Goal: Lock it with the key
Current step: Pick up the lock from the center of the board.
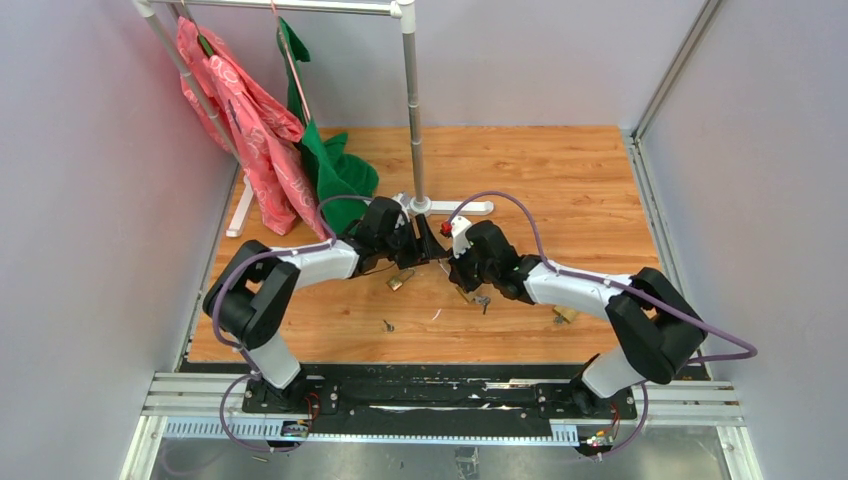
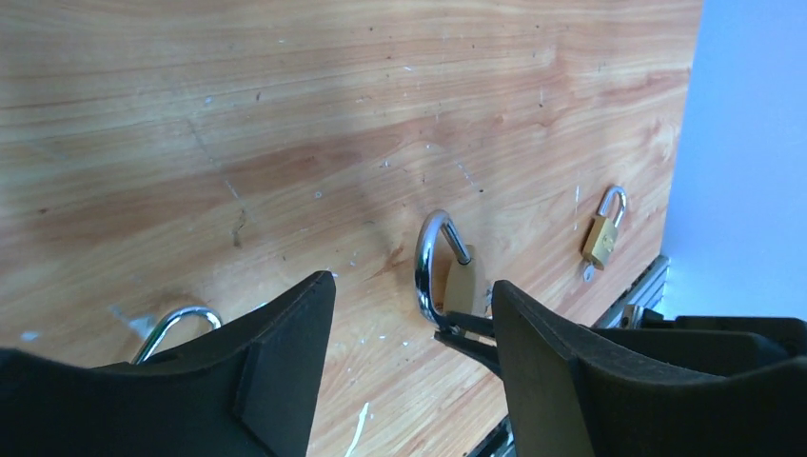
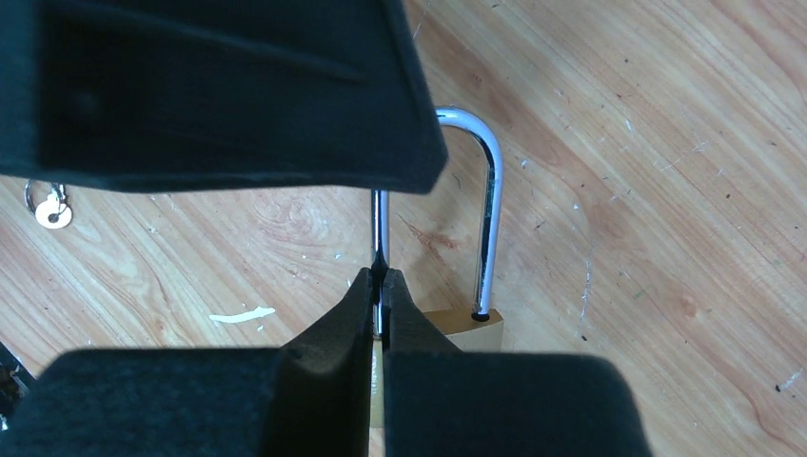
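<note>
Right wrist, padlock point(image 3: 488, 224) body half hidden, right end effector point(image 3: 380, 286) closed

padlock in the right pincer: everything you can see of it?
The padlock has a brass-coloured body, mostly hidden, and a long polished steel-looking shackle. The right pincer is shut on one shackle leg just above the body; the other leg sits in the body. Whether it touches the wooden table cannot be told. The open left pincer frames it, apparently without touching. A key shows in it.
</note>
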`<state>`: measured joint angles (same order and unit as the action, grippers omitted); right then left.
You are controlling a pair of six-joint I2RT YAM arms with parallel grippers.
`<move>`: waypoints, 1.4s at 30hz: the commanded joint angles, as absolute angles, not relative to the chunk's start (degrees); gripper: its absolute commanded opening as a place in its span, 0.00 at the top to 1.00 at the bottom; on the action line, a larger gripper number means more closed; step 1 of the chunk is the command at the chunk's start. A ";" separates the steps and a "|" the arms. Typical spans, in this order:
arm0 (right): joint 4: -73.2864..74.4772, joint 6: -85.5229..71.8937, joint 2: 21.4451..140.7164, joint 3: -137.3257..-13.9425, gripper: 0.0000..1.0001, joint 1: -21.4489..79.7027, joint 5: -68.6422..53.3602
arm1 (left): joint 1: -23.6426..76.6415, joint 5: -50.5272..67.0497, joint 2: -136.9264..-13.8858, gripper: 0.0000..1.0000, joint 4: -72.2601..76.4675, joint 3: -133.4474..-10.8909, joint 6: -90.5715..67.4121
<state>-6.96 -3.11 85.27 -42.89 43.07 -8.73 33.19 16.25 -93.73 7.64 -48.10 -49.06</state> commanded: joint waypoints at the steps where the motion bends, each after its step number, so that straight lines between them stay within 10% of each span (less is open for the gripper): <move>1: -9.49 -3.02 83.20 -41.95 1.00 43.12 -10.02 | 33.08 22.80 -97.83 0.34 14.84 -49.90 -50.94; 10: -8.42 -2.38 82.88 -42.67 1.00 43.13 -9.84 | 33.45 26.21 -101.58 0.65 15.82 -51.77 -51.85; 13: -8.22 -2.54 82.98 -42.80 1.00 43.12 -9.63 | 33.66 27.40 -102.00 1.00 15.82 -52.79 -52.32; 18: -5.63 -3.20 81.47 -43.72 1.00 43.15 -8.47 | 34.57 27.81 -99.99 1.00 15.82 -53.42 -52.95; 25: 1.24 -4.86 70.22 -45.62 0.44 43.12 -6.83 | 35.78 24.14 -93.37 1.00 10.87 -54.42 -51.83; 42: -20.04 -0.59 38.66 -18.20 0.38 53.35 13.30 | 41.57 2.66 -79.28 1.00 -16.31 -68.09 -53.66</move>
<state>-8.86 -1.76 42.87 -22.74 52.75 9.30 41.39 6.92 -83.29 -12.75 -65.12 -52.56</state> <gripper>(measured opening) 0.617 0.055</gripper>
